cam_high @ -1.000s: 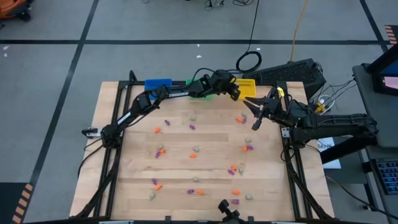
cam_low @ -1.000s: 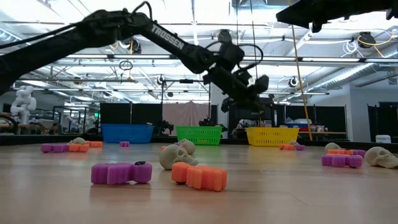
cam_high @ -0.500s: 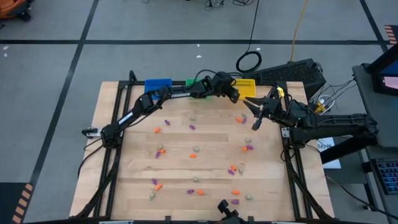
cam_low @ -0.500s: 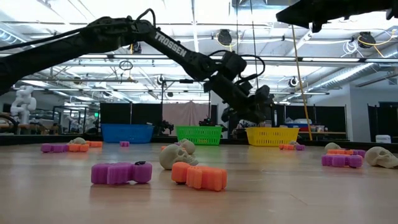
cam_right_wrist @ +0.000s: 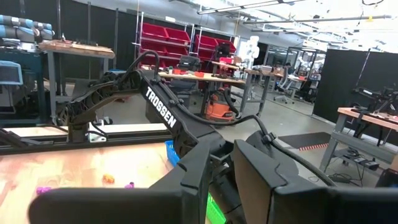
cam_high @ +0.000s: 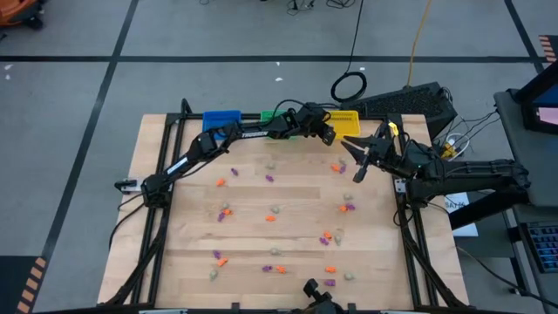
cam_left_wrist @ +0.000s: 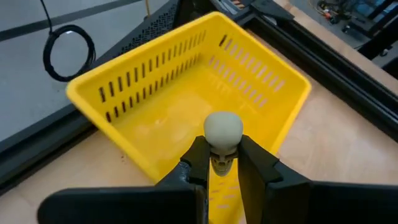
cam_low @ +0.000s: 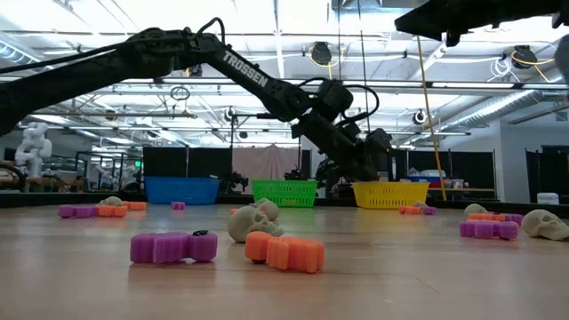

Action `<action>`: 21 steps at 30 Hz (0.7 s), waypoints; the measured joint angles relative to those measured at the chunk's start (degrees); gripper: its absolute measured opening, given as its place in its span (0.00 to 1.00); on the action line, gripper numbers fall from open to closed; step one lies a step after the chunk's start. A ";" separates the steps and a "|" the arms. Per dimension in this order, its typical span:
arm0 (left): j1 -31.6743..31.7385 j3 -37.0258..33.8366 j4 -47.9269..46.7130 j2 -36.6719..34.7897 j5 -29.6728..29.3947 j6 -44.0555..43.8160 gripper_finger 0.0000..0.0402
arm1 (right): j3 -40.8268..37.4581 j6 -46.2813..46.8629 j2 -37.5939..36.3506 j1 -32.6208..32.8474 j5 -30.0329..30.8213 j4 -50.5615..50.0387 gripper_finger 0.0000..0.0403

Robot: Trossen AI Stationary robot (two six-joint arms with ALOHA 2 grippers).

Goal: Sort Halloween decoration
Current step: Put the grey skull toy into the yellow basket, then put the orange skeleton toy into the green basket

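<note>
My left gripper is shut on a pale beige skull trinket and hangs just over the near rim of the yellow bin at the table's far edge. Purple, orange and beige decoration pieces lie scattered flat on the wooden table. My right gripper hangs slightly open and bare above the table's right side. My left gripper pinches the skull's lower part between its two fingers, and the round crown sticks out past the fingertips. The fingers slant downward toward the table's right side. The skull is lifted clear, above the yellow bin's near rim.
A green bin and a blue bin stand left of the yellow one along the far edge. Black frame rails run along the table's left and right sides. A small black camera mount sits at the near edge.
My left gripper has sunk toward the yellow bin with the skull still in its fingers, and has tipped slightly further downward. My right arm has kept still.
</note>
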 joint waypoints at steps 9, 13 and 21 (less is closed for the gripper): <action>0.39 0.87 -0.90 0.00 -1.18 0.41 0.34 | 0.00 -0.01 0.00 -0.01 0.00 -1.17 0.15; 0.65 1.72 -1.80 -1.41 -1.02 2.73 0.33 | -0.02 0.02 -0.02 0.00 -0.02 -1.96 0.15; -2.12 0.20 -3.61 -3.85 -2.77 10.92 0.05 | -0.04 -0.20 0.02 -0.11 0.04 -3.76 0.15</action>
